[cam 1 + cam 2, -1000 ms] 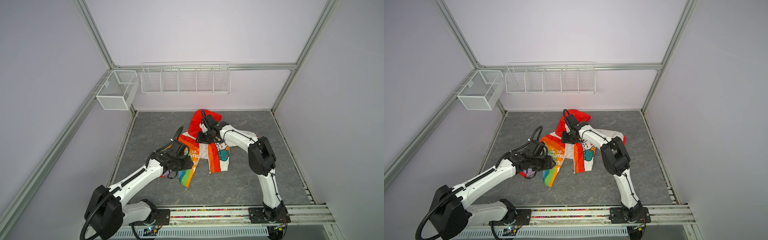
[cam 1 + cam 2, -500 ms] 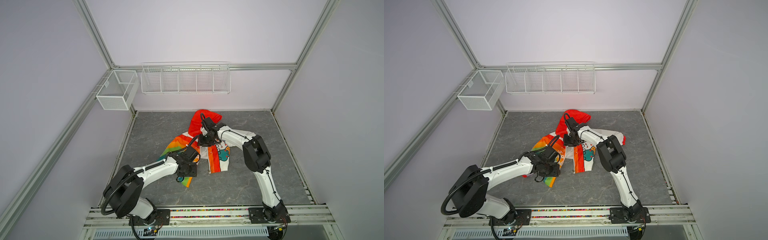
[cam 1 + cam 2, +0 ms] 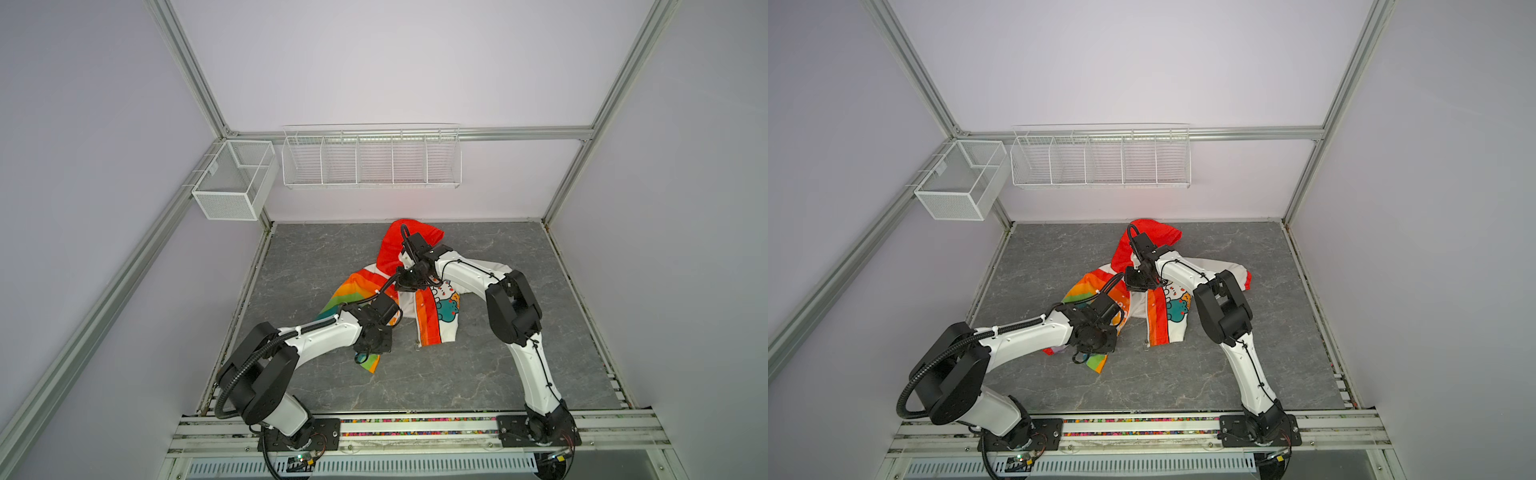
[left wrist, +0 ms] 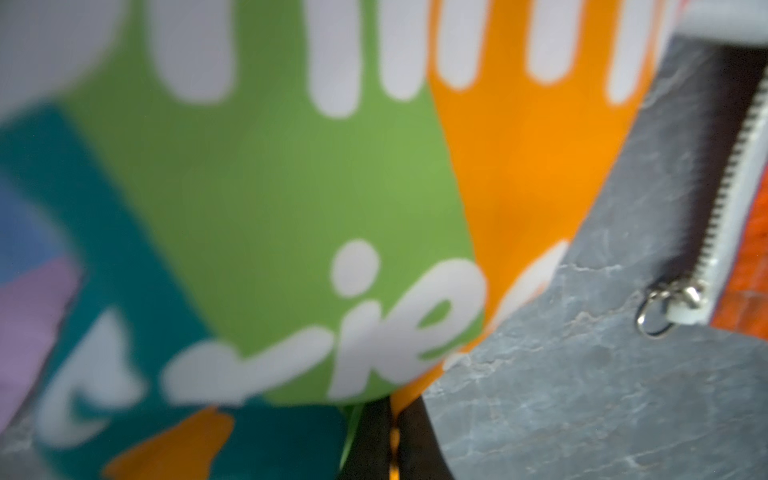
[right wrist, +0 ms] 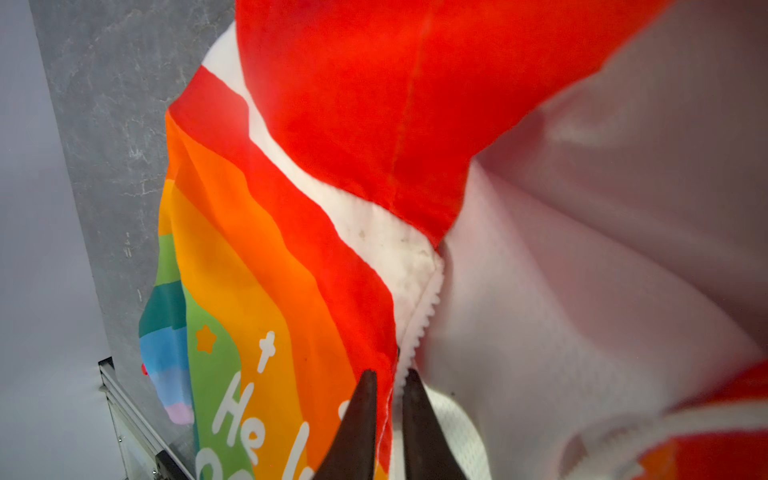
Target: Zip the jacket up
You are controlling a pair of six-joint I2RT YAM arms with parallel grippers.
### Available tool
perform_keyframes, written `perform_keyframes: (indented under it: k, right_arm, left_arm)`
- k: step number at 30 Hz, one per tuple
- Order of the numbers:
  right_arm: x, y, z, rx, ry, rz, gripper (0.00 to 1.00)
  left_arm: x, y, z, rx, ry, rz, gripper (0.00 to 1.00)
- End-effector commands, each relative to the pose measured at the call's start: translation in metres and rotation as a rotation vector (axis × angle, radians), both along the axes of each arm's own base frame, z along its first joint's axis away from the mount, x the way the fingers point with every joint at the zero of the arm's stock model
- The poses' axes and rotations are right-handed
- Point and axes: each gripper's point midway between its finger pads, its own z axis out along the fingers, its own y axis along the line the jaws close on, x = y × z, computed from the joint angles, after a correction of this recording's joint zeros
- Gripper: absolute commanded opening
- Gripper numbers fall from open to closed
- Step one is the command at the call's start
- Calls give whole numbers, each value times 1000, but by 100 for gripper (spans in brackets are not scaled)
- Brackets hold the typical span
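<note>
Your right gripper [image 5: 390,399] is pinched narrow on the one jacket [image 3: 430,320]. Its two dark fingers [image 5: 359,428] close over the white toothed edge just below the collar, where the single red hood [image 3: 399,245] meets the rainbow half [image 5: 257,291]. Your left gripper [image 4: 392,440] is clamped tight on the lower hem of that same half, and only a thin sliver of orange cloth shows between its tips. So you have two grippers, both holding cloth, both on one half.

You'll find the jacket lying open toward the back middle of the tabletop [image 3: 332,257], hood nearest the rear wall. Its two front halves are parted. The rainbow half, with white lettering, is bunched under your left arm. The white half [image 3: 446,307], printed with cartoon animals and edged in orange, lies flat beside it, with bare tabletop between their lower ends.

You can count one zipper [image 4: 723,199], its teeth not joined. One metal slider [image 4: 685,297] with one small ring [image 4: 652,320] sits at the bottom corner of the white half, resting on the tabletop. In a top view, one white sleeve ends in a red cuff [image 3: 1246,279] beside your right arm.

Two wire holders hang on the walls, one mesh box [image 3: 232,183] at the left and one long rack [image 3: 370,162] with five compartments.
</note>
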Motion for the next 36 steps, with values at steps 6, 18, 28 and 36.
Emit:
perform_keyframes:
  k: [6, 18, 28, 36]
  right_arm:
    - [4, 0, 54, 74, -76, 8, 9]
    - [16, -26, 66, 65, -74, -29, 9]
    - [11, -33, 27, -16, -14, -24, 9]
    - [9, -46, 23, -81, -23, -24, 32]
  left_arm:
    - [-2, -32, 58, -185, -44, -109, 0]
    - [-18, -84, 86, -587, 44, -200, 0]
    - [14, -59, 19, -499, 90, -43, 0]
    - [28, -27, -14, -325, 93, 31, 33]
